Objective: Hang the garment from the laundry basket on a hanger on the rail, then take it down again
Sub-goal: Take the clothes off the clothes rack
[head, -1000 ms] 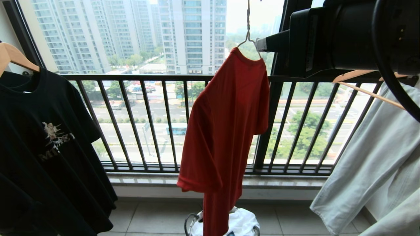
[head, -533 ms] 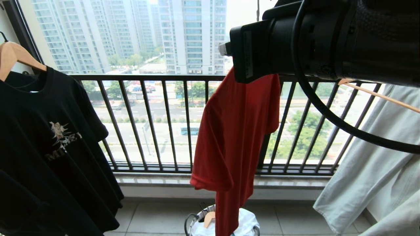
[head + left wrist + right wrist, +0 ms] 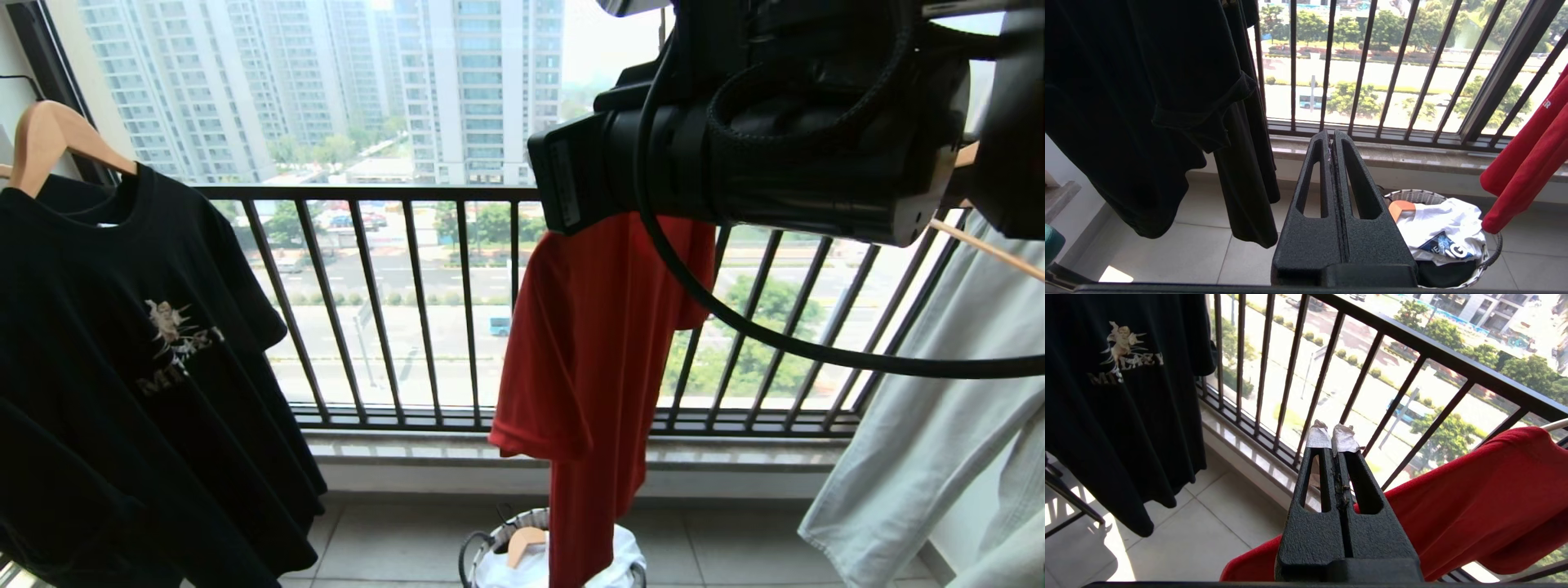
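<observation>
Garment: red short-sleeved T-shirt (image 3: 592, 343) hung in front of the dark vertical-barred balcony railing (image 3: 408, 310), its lower hem draping down over the basket; its top was hidden behind the right arm in the head view.
Hanger: thin white wire hanger (image 3: 1555, 424), only a short curve visible at the shirt's shoulder in the right wrist view.
Basket: small round woven laundry basket (image 3: 1492, 255) stood on the tiled floor below the shirt, holding a white printed cloth (image 3: 1443, 232) and a light wooden hanger (image 3: 524, 541).
Right gripper (image 3: 1332, 437): raised beside the red shirt, taped tips pressed together, clamped on nothing.
Left gripper (image 3: 1331, 136): low, aimed at the railing near the basket, fingers together, empty.
Left side: black printed T-shirt (image 3: 139, 359) on a wooden hanger.
Right side: pale grey-green trousers (image 3: 939, 425) hanging.
</observation>
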